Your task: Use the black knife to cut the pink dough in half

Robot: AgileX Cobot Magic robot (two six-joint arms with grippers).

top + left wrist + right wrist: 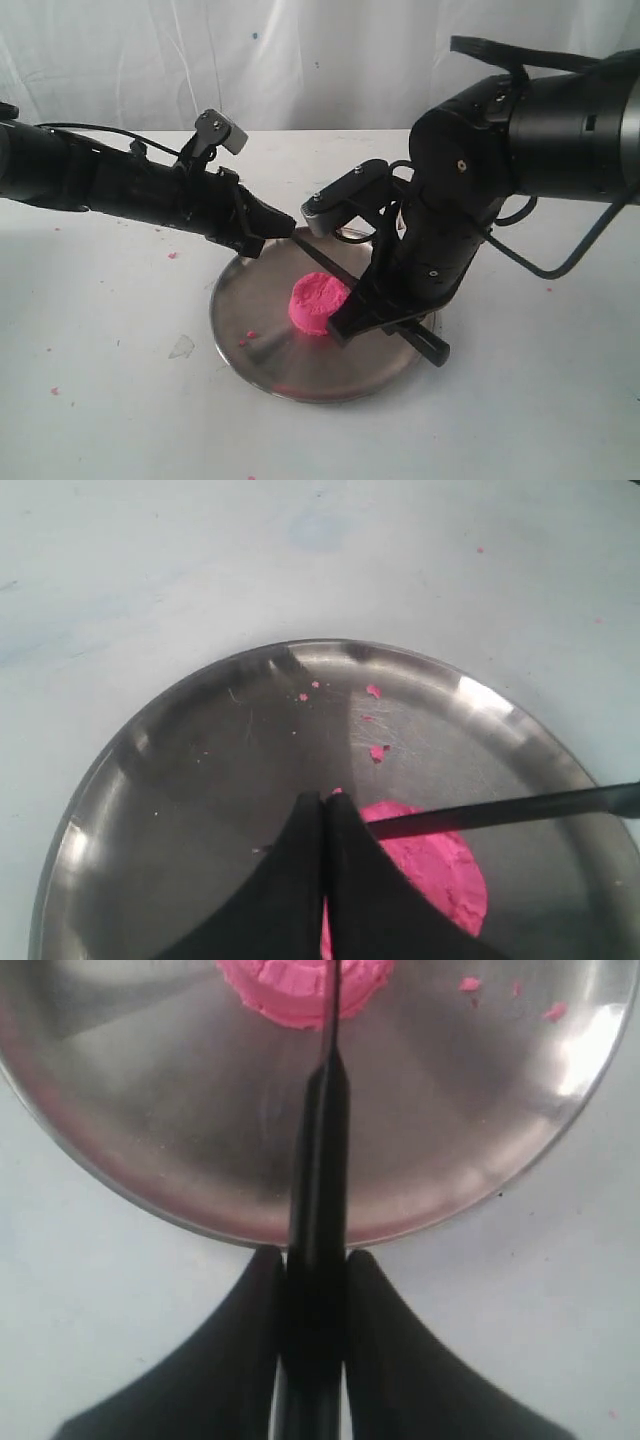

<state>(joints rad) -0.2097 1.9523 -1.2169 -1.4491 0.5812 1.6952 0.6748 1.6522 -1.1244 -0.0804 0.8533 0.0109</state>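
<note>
The pink dough (316, 302) is a squat flat-topped cylinder sitting near the middle of the steel plate (260, 345). My right gripper (317, 1260) is shut on the handle of the black knife (318, 1180). Its blade (500, 810) is in the air above the pink dough (440, 865), from the plate's far side to its near right. My left gripper (323, 802) is shut with nothing in it. It hovers over the plate's far-left part, its tips at the knife's tip. The pink dough (300, 985) shows only partly in the right wrist view.
Pink crumbs (246, 337) lie on the plate's left part, and a few more (172, 256) dot the white table. A small clear scrap (181, 347) lies left of the plate. A white curtain hangs behind the table.
</note>
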